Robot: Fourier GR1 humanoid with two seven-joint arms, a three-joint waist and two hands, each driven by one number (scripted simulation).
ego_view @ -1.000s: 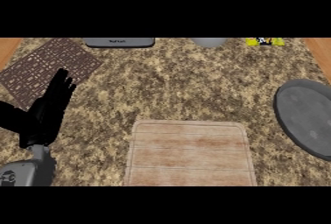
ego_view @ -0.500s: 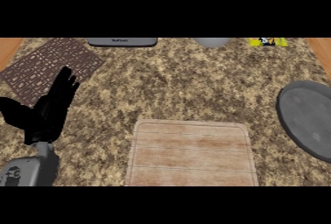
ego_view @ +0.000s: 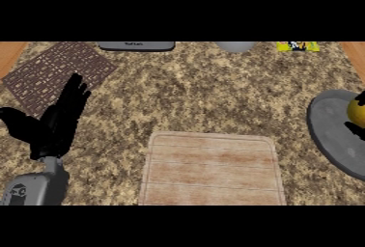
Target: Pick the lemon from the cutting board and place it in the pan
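Lemon [ego_view: 357, 111] sits at far right edge of view, over the grey pan [ego_view: 331, 132], only partly in frame. Black bits of the right hand [ego_view: 354, 128] show round it at the frame edge — fingers look curled on the fruit, most of the hand cut off. Can't tell if lemon touches the pan floor or hangs just above. Wooden cutting board [ego_view: 212, 169] lies centre-low on the speckled bench [ego_view: 214, 87], nothing on it. Left hand [ego_view: 53, 123] at view's left, fingers straight & up, thumb out to the side, holding nothing, resting w/ grey forearm below. Behind it a dark brown patterned mat [ego_view: 53, 75] at bench's left rear. Along the back edge: dark grey flat item [ego_view: 137, 46], grey round vessel [ego_view: 236, 46], yellow packet [ego_view: 298, 46], all cut by frame top.
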